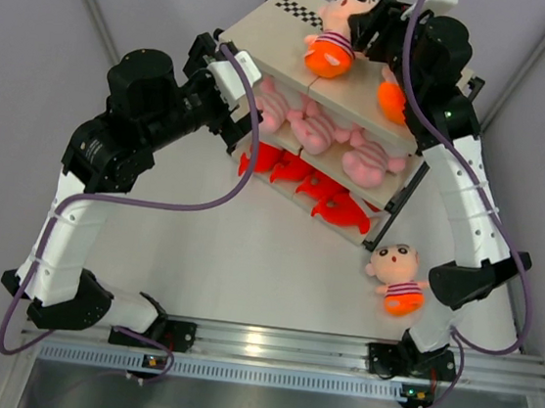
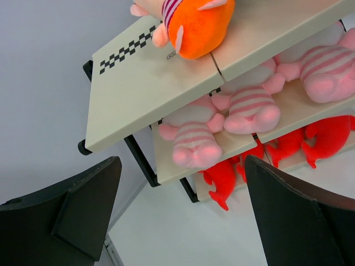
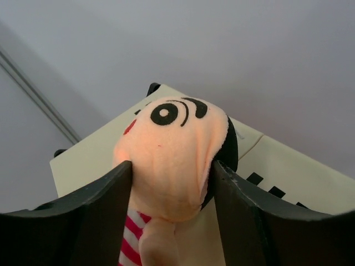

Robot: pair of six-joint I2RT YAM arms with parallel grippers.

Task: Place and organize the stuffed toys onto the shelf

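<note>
Peach-skinned, black-haired plush boy doll (image 1: 333, 39) in striped shirt and orange shorts is shown lying on the top cream board of the black-framed, slanted three-tier shelf (image 1: 272, 32), at 12 o'clock in the overhead view. Its head is clamped between the fingers of the right gripper (image 3: 173, 166). The left gripper (image 2: 183, 163) is held apart and empty at the shelf's 9 o'clock end. On release, a slide down the tilted board may be expected, and the squeezed head may be dragged by a withdrawing finger. A second, similar doll (image 1: 392, 102), at 4 o'clock beneath the arm, could be knocked off. A third doll (image 1: 397, 277) lies on the white table (image 1: 247, 250).
</note>
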